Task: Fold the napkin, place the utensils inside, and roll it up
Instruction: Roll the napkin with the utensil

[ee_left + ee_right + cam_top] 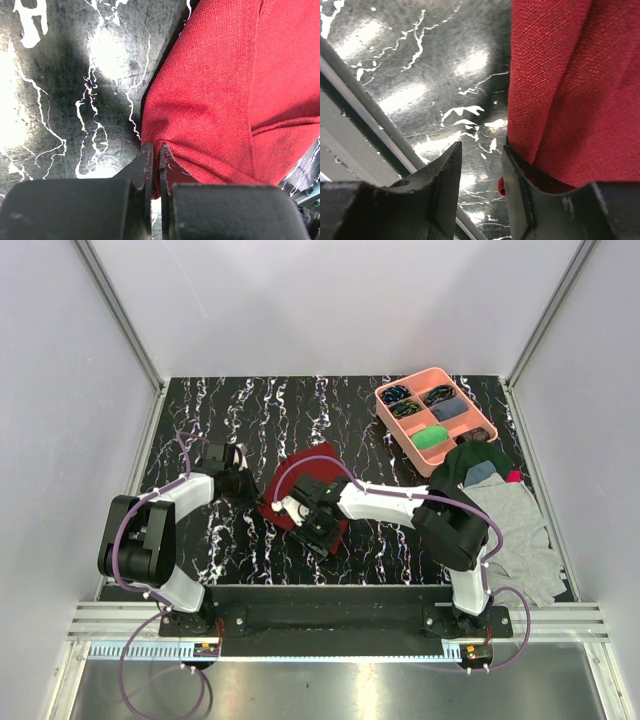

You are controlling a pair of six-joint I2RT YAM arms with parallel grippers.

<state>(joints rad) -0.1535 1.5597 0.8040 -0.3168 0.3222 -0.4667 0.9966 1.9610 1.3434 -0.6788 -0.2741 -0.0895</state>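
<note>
- Dark red square cloth napkin: lying in folds, centre of black white-veined marbled tabletop.
- Left claw: clenched on napkin's left corner.
- Right claw: released, over bare tabletop, one finger against napkin's edge.

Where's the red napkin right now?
In the top view, the napkin lies near the middle of the marbled table, with the left gripper at its left corner and the right gripper over its near side.
</note>
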